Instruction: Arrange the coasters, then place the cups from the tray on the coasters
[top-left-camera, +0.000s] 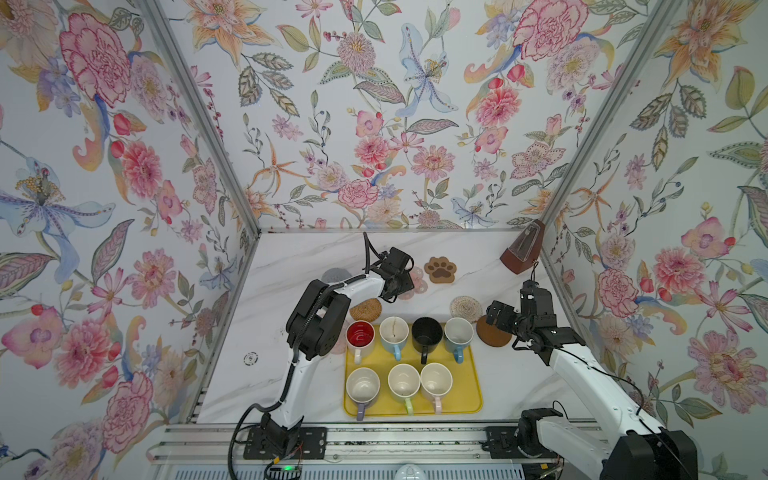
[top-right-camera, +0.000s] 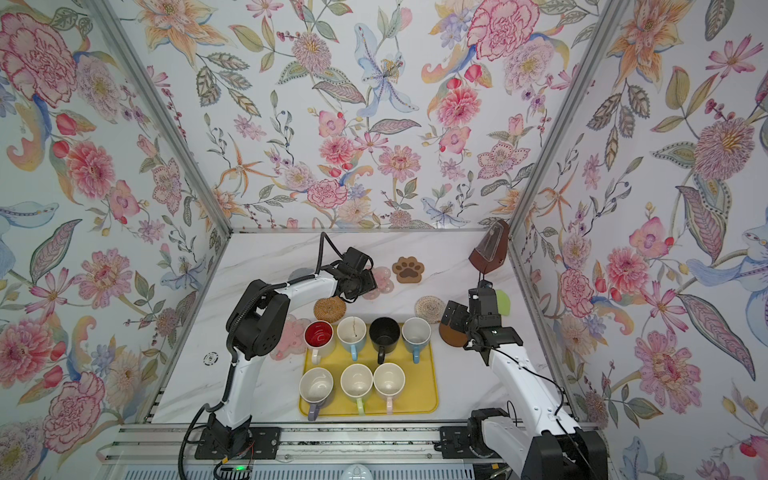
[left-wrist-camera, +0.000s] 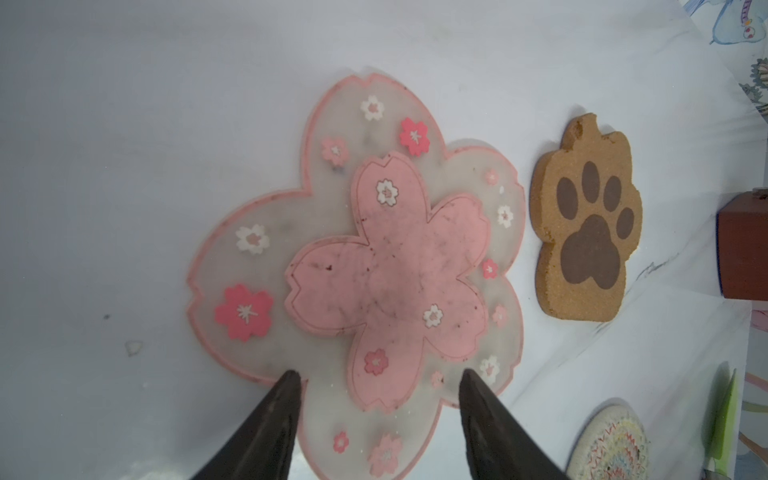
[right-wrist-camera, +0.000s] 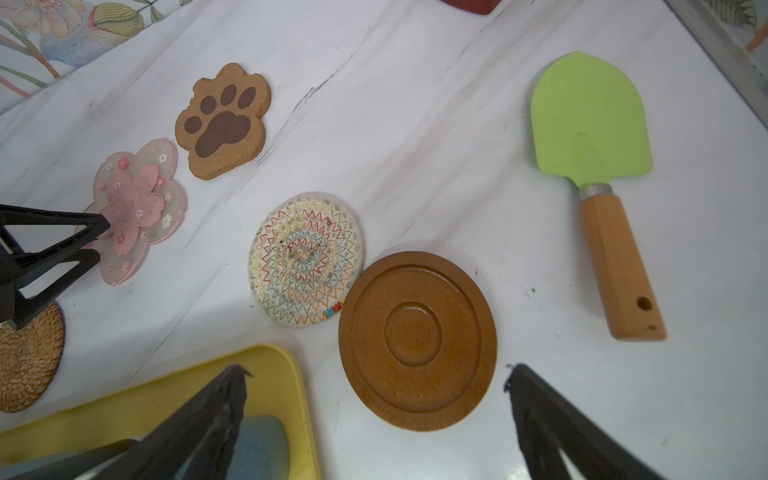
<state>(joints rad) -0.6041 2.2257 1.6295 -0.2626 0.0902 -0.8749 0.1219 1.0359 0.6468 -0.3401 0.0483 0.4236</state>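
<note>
1. The coasters are being set out. All 7 cups sit on the tray.
2. The left gripper hangs over a flower coaster, which lies beside the paw coaster. Its jaws are partly apart and hold nothing.
3. The right gripper hangs over the wood disc. The disc touches the woven mat and lies just beside the tray. These jaws are wide apart and empty.
4. Next, I think the left gripper must go down and pinch the flower's edge. The flower looks thin and flat, so that may be tricky.
</note>
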